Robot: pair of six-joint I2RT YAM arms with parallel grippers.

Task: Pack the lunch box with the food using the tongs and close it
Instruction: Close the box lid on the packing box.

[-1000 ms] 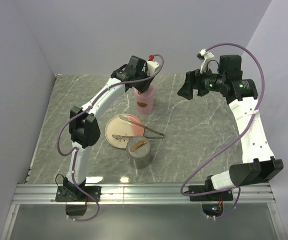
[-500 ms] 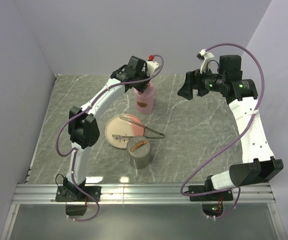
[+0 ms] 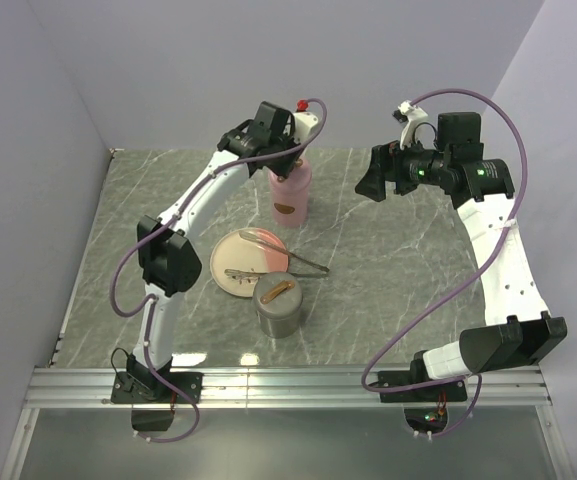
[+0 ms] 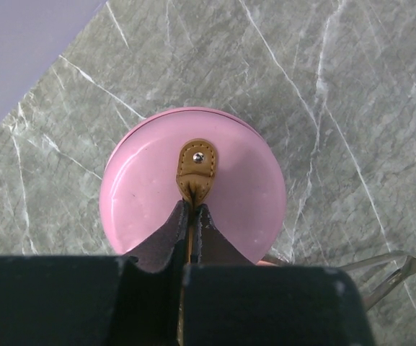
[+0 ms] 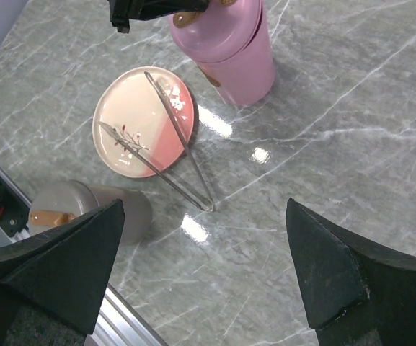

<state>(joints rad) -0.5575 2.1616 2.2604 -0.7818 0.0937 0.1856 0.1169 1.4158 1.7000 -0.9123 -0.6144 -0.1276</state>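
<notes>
The pink cylindrical lunch box [image 3: 291,200] stands at the back of the table, its pink lid [image 4: 244,187] on top. My left gripper [image 4: 192,207] comes down from above and is shut on the lid's tan leather strap [image 4: 197,167]; in the top view this left gripper [image 3: 284,170] sits right over the box. The silver tongs [image 3: 280,258] lie across the pink-and-cream plate [image 3: 230,268], joined end pointing right onto the table. My right gripper [image 5: 204,205] hangs open high above the table, holding nothing. The food is out of view.
A grey cylindrical container [image 3: 280,308] with a tan strap on its lid stands just in front of the plate [image 5: 121,108]. The metal rail [image 3: 288,385] runs along the near edge. Walls close the left and back sides.
The left jaws have closed onto the lid's strap, and the left wrist has shifted slightly up. The right arm, plate, tongs and grey container have not moved.
</notes>
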